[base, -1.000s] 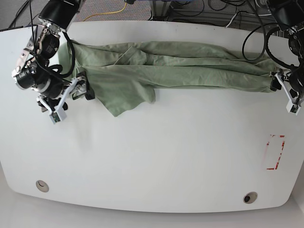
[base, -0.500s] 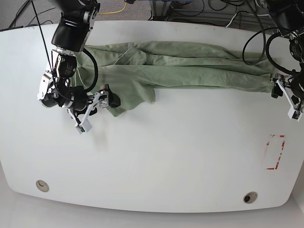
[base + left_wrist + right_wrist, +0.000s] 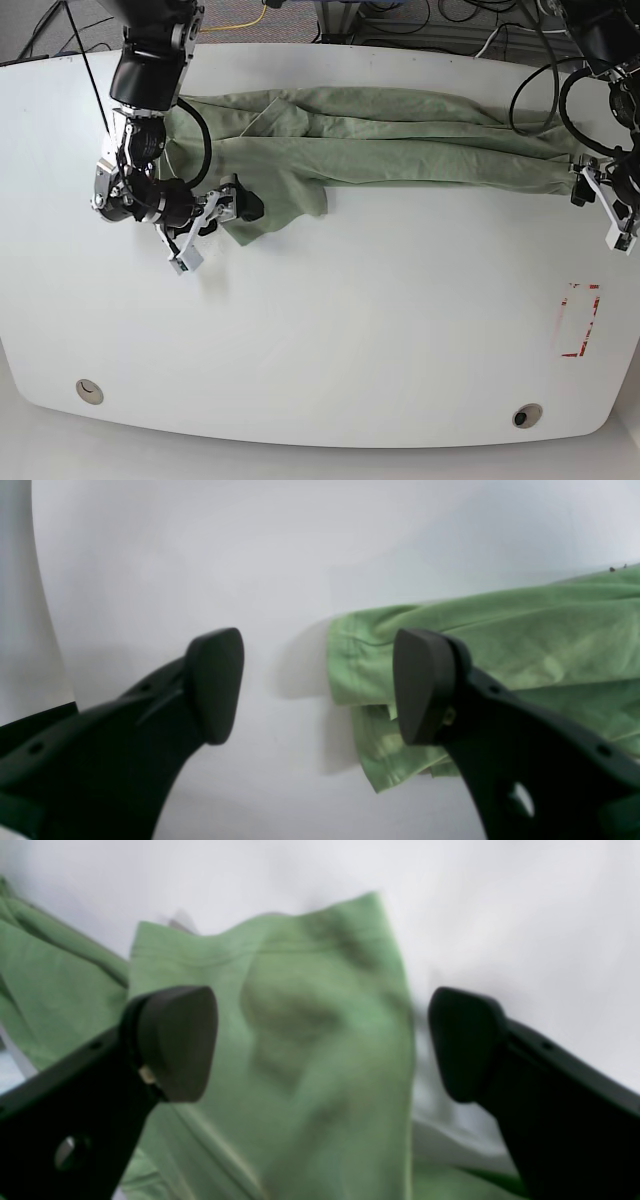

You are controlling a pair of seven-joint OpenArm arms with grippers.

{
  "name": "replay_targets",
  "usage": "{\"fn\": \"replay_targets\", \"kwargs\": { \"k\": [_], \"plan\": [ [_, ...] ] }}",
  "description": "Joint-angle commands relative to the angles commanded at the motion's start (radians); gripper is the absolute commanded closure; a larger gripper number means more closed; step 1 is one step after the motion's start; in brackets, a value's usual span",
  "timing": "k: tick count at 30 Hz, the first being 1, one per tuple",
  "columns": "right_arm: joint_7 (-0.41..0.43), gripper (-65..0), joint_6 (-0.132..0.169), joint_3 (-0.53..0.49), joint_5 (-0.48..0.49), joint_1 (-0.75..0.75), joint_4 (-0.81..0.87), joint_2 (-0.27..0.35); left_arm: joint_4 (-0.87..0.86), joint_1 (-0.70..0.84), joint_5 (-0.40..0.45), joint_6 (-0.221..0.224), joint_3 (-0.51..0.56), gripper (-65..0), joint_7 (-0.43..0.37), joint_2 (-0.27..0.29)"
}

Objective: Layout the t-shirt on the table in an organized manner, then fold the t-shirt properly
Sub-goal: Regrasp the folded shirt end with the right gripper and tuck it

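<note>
The pale green t-shirt (image 3: 400, 140) lies bunched in a long band across the far part of the white table (image 3: 350, 330), with a flap (image 3: 275, 205) hanging toward the front. In the base view my right gripper (image 3: 218, 232) is at that flap's left lower corner. In the right wrist view the right gripper (image 3: 320, 1040) is open, with the t-shirt (image 3: 300, 990) between its fingers. My left gripper (image 3: 600, 210) is at the shirt's right end. In the left wrist view the left gripper (image 3: 320, 685) is open, and the t-shirt (image 3: 500, 630) end lies beside its right finger (image 3: 425, 685).
A red rectangular marking (image 3: 580, 320) sits near the table's right edge. Two round grommet holes (image 3: 88, 390) (image 3: 526, 415) are near the front edge. Cables (image 3: 440, 20) run behind the table's far edge.
My right gripper has swung rightward from the table's left side onto the hanging flap of the shirt. The left gripper has shifted only slightly at the shirt's right end.
</note>
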Motion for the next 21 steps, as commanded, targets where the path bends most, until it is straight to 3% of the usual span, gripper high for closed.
{"fn": "replay_targets", "kwargs": {
  "k": [15,17,20,21],
  "plan": [
    [0.000,-65.0,0.000,-0.029,0.000,0.009,-0.002,-0.035,0.000,-0.002,0.002,0.000,0.006,-44.0,0.000,0.002],
    [0.000,-60.9,0.000,-0.041,0.000,0.015,-0.002,-0.035,0.000,-0.002,0.002,0.000,0.006,-44.0,0.000,0.002],
    [0.000,-46.9,0.000,-0.057,0.000,0.020,-0.002,-0.037,0.000,-0.002,0.003,0.000,0.006,-44.0,0.000,0.002],
    [0.000,-39.5,0.000,-0.057,0.000,0.020,-0.002,-0.037,0.000,-0.002,0.003,0.000,0.006,-44.0,0.000,0.002]
  ]
}}
